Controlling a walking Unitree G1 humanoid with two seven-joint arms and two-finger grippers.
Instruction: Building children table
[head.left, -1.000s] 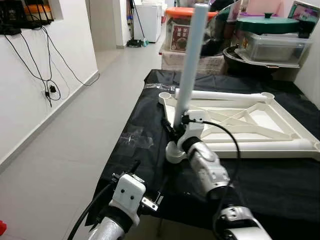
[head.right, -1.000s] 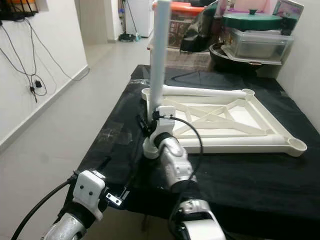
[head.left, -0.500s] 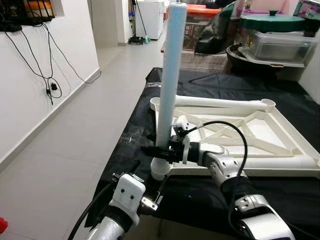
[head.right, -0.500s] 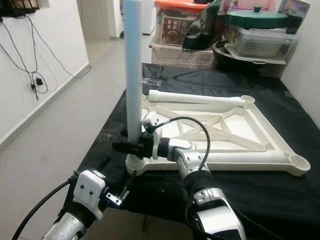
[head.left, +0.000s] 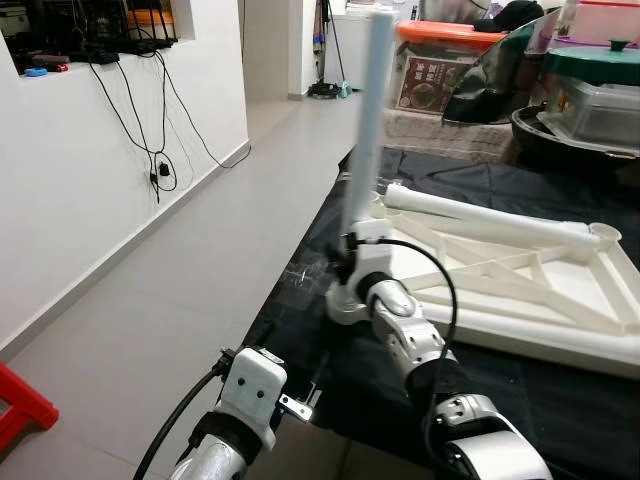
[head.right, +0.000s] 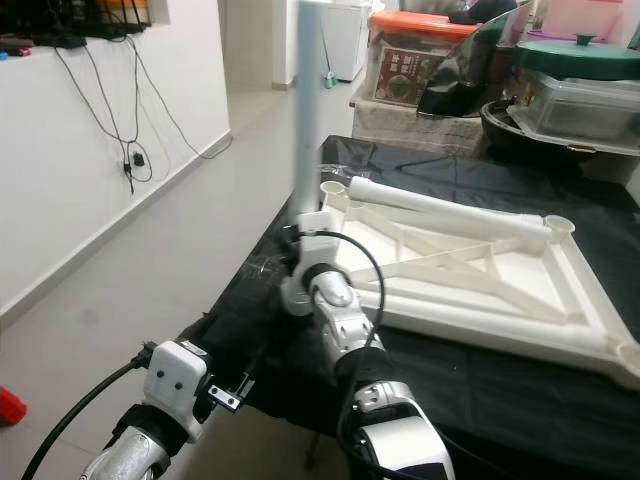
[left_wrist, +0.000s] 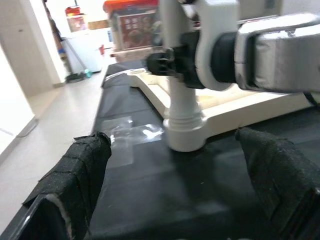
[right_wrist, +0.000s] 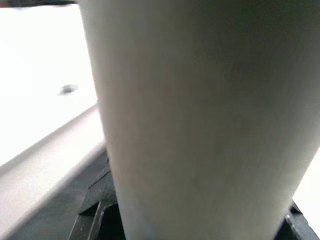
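While my right pincer (head.left: 350, 250) is clamped around the white table leg (head.left: 367, 120), that leg stands upright in the near corner socket (left_wrist: 184, 134) of the upside-down white table frame (head.left: 520, 290). The frame lies flat on the black-covered worktop (head.left: 300, 300), with another white leg (head.left: 480, 213) lying along its far side. From the right wrist view the leg is pressed right up against the camera, so yeah, firm grip low on the tube just above the socket. My left pincer (left_wrist: 175, 175) is hanging back at the near edge of the worktop, fingers (left_wrist: 80, 170) spread wide with nothing between them, pointed at the socket. Behind the worktop there's a pile of storage boxes (head.left: 590, 110) and a jar with an orange lid (head.left: 440, 70). Cables (head.left: 150, 120) dangle down the white wall on my left.
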